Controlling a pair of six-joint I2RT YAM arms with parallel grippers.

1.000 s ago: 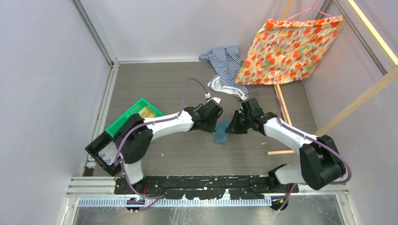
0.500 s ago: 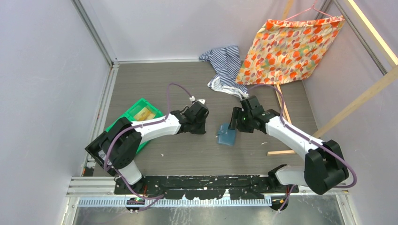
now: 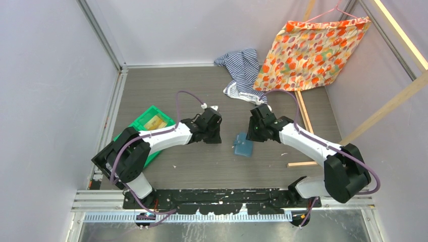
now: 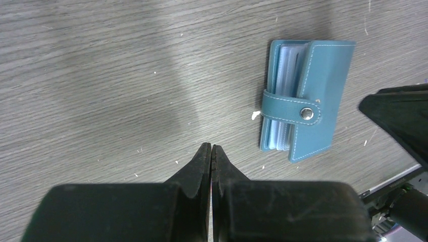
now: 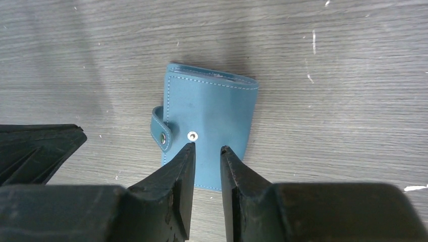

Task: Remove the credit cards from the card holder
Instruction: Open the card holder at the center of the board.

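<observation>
- On the left of the grey wood-grain table [image 3: 202, 166], left gripper [image 4: 210, 147] with fingers pressed together on nothing, tip near the small slate-blue soft card holder [image 4: 303, 118]; best placed there to pin one panel flat.
- At centre, holder lying flat on the table between both arms, folded shut, strap with a metal stud wrapped round the edge facing the left arm; fastened or not, hard to tell.
- Over its cover, right gripper [image 5: 204, 151], jaws a narrow gap apart, empty, tips beside the stud; touching or hovering, cannot tell.
- Judged next: pinch the strap tab rather than the cover, peel it off the stud, then fold the top panel back before reaching for any card; soft material likely to slide, so hold it down with the other arm.
- At far left, green plastic two-compartment bin [image 3: 130, 129]: something yellowish [image 3: 156, 121] in the far compartment, near one mostly hidden by the left arm.
- Inside the holder, only pale sleeve edges showing in the left wrist view; credit cards not visible as such, none out on the table.
</observation>
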